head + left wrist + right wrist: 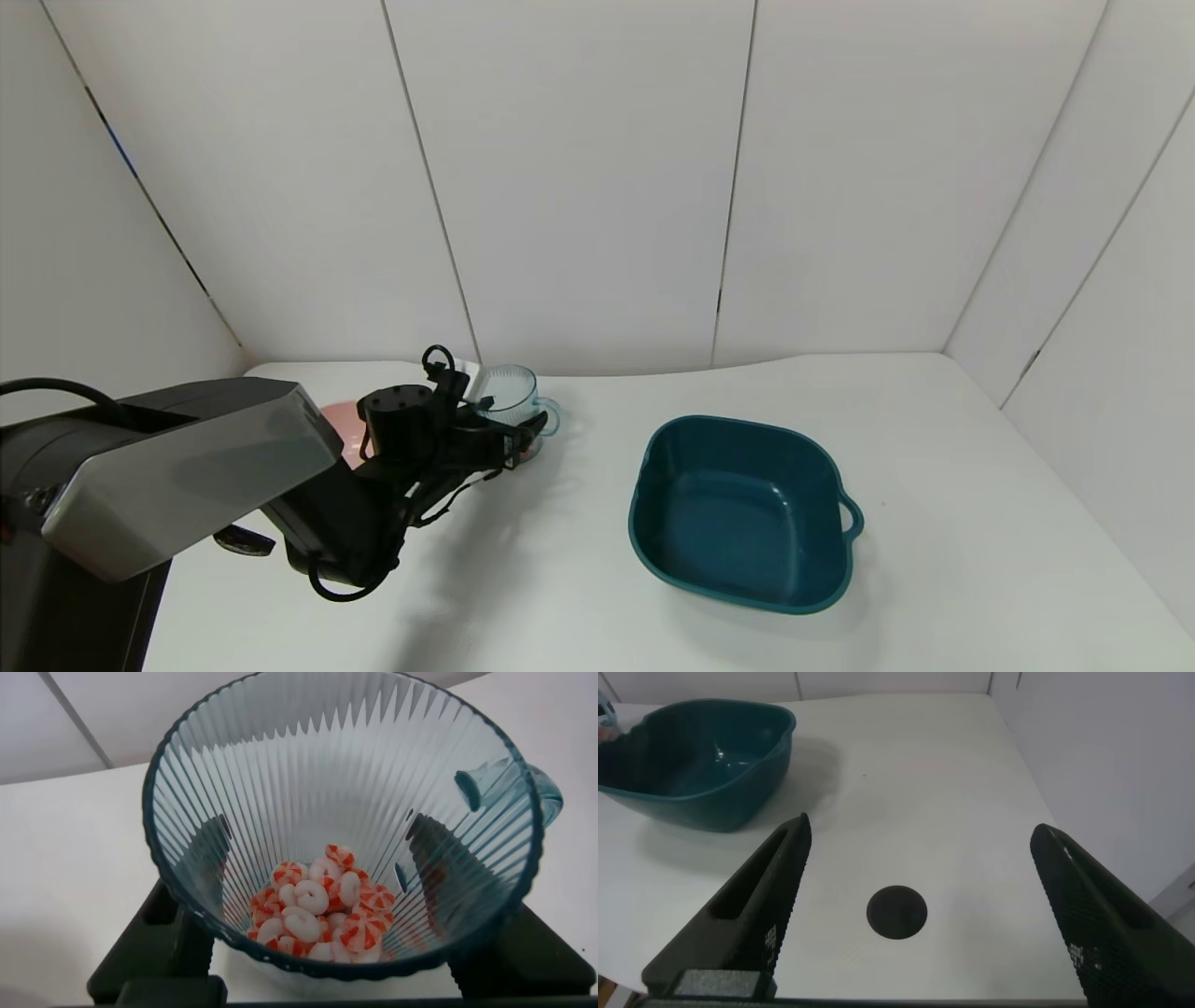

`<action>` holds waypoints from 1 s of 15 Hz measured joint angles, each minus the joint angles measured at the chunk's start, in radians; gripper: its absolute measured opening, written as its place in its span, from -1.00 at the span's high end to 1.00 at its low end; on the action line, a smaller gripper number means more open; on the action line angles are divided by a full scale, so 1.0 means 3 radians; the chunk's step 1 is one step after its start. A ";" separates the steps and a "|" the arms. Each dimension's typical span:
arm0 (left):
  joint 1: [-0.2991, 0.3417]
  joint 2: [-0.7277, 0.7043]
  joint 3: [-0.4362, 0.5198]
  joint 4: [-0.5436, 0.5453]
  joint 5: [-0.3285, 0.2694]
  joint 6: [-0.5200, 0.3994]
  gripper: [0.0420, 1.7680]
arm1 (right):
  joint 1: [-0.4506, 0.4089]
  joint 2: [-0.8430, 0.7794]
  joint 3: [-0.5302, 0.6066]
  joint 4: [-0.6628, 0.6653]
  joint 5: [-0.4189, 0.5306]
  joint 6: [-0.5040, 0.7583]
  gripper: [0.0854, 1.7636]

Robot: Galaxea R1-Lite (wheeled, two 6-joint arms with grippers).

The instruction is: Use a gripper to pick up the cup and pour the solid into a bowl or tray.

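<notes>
The ribbed pale-blue cup (341,812) holds a small heap of white and orange-red disc candies (322,910), seen best by the left wrist camera. The left gripper (509,439) is clamped on the cup's lower body left of the table's (934,560) centre. The glossy teal basin (742,511) sits empty, well apart. The right gripper (924,915) hangs with fingers apart above a black spot (896,913).

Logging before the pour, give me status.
Left tool shut on cup, candies inside. Right tool open, idle. Basin empty, path clear.
</notes>
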 joint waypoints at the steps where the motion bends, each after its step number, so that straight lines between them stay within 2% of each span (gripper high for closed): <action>1: 0.0000 -0.0003 0.0001 0.0001 0.0001 0.0000 -0.50 | 0.0000 0.0000 0.0000 0.0001 -0.0001 0.0000 -0.94; 9: 0.0000 -0.0042 0.0005 0.0052 0.0008 0.0003 -0.50 | 0.0000 0.0000 -0.0001 0.0000 0.0000 0.0001 -0.94; 15: -0.0013 -0.0284 -0.0011 0.0443 0.0052 0.0028 -0.50 | -0.0001 0.0000 -0.0001 0.0000 -0.0001 0.0000 -0.94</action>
